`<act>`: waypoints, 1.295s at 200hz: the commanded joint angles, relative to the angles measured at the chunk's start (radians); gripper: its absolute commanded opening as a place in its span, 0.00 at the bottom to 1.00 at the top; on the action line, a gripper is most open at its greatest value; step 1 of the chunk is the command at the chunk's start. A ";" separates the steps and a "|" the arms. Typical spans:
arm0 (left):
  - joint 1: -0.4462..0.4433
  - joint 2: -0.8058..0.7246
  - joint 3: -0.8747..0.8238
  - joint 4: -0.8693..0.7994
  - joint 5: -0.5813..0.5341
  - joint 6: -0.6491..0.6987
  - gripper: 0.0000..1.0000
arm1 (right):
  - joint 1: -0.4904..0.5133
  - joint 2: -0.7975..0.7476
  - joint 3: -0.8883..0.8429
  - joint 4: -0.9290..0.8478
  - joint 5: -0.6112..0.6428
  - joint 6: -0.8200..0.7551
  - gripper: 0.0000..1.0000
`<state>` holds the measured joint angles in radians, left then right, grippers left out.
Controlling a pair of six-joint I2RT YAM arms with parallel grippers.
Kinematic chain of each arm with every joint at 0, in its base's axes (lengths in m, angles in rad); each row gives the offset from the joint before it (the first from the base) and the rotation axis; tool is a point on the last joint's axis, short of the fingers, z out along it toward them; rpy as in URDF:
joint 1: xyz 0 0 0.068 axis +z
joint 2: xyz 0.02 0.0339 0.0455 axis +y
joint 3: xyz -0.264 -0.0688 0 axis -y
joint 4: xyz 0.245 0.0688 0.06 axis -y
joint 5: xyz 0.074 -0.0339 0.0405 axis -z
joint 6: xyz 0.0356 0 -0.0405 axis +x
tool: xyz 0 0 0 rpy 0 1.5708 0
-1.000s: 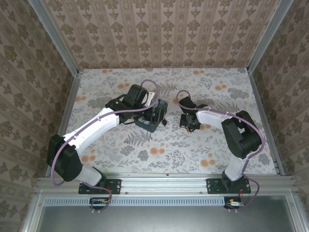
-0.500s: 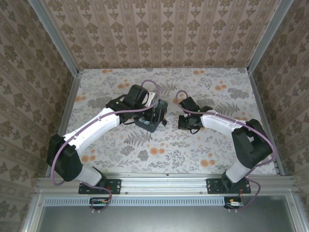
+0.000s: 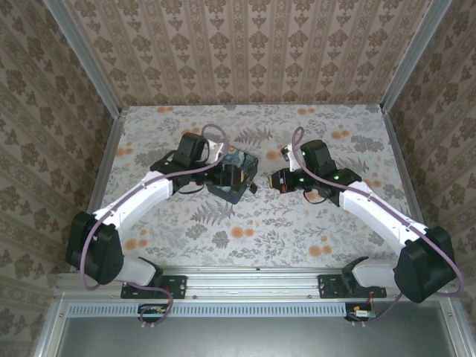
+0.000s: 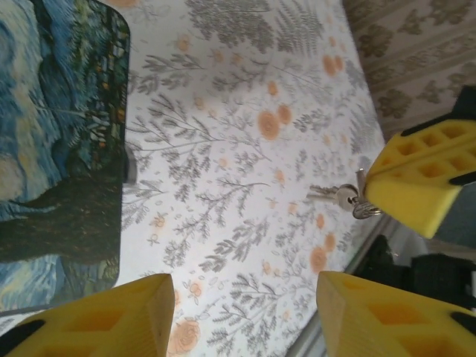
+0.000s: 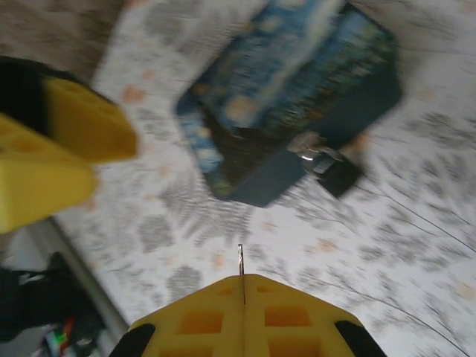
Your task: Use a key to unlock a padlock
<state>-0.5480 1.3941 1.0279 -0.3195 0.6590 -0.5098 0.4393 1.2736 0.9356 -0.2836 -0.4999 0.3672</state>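
Note:
The key (image 5: 240, 262) is a thin blade sticking out from between my right gripper (image 5: 242, 280), which is shut on it. In the left wrist view the key (image 4: 325, 194) with its ring points left from the right gripper's yellow fingers (image 4: 416, 178). The padlock (image 5: 331, 169), dark with a silver shackle, hangs at the middle of the dark blue painted box's right side, a short way ahead of the key tip. My left gripper (image 4: 239, 288) is open over bare table beside the box (image 4: 59, 149). From above, the left gripper (image 3: 225, 172) is at the box and the right gripper (image 3: 277, 178) is just to its right.
The flowered tabletop (image 3: 245, 230) is walled in by patterned panels on three sides. A metal rail (image 3: 253, 277) runs along the near edge by the arm bases. There is open floor in front of the box and behind it.
My right arm has stretched out and its gripper has shifted left toward the box with the key. My left wrist has drawn back to the left and its jaws have narrowed.

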 commanded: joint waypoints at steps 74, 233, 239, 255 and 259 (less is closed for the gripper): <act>0.011 -0.065 -0.094 0.325 0.250 -0.151 0.41 | -0.014 0.151 0.045 0.238 -0.350 0.086 0.00; 0.035 0.009 -0.112 0.420 0.277 -0.182 0.30 | -0.011 0.196 0.052 0.400 -0.438 0.243 0.00; 0.038 0.009 -0.113 0.420 0.278 -0.183 0.29 | -0.010 0.197 0.053 0.403 -0.440 0.247 0.00; 0.040 0.009 -0.114 0.430 0.284 -0.188 0.28 | -0.008 0.203 0.057 0.406 -0.442 0.252 0.00; 0.040 0.011 -0.114 0.432 0.286 -0.188 0.28 | -0.007 0.205 0.057 0.409 -0.444 0.253 0.00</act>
<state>-0.5163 1.3968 0.9230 0.0708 0.9142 -0.6830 0.4297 1.4616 0.9546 0.0818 -0.9031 0.5983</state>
